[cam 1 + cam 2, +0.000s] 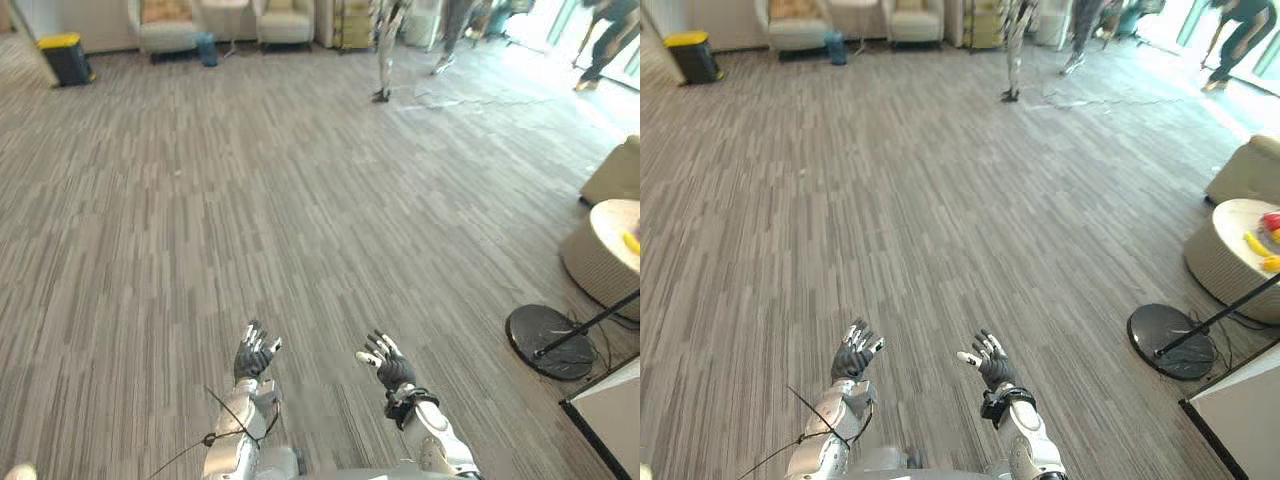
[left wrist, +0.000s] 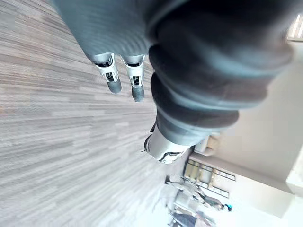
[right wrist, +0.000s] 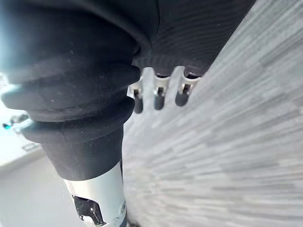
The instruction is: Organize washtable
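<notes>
Right now my left hand (image 1: 255,358) and right hand (image 1: 388,368) hang low centre over the carpeted floor (image 1: 300,200), fingers spread and empty. Whether the white counter (image 1: 612,418) at the lower right edge is the washtable, I cannot tell. I'd turn right slowly, steering clear of the black stand base (image 1: 550,342).

This is a wide, open lounge or lobby. Grey striped carpet (image 1: 250,200) covers a broad floor. Pale armchairs (image 1: 168,25) line the far wall, with a yellow-lidded bin (image 1: 65,58) near them on the left. On the right are a beige sofa (image 1: 1245,170) and a round woven side table (image 1: 1220,270). At the far end a person (image 1: 610,40) walks past bright glass.
</notes>
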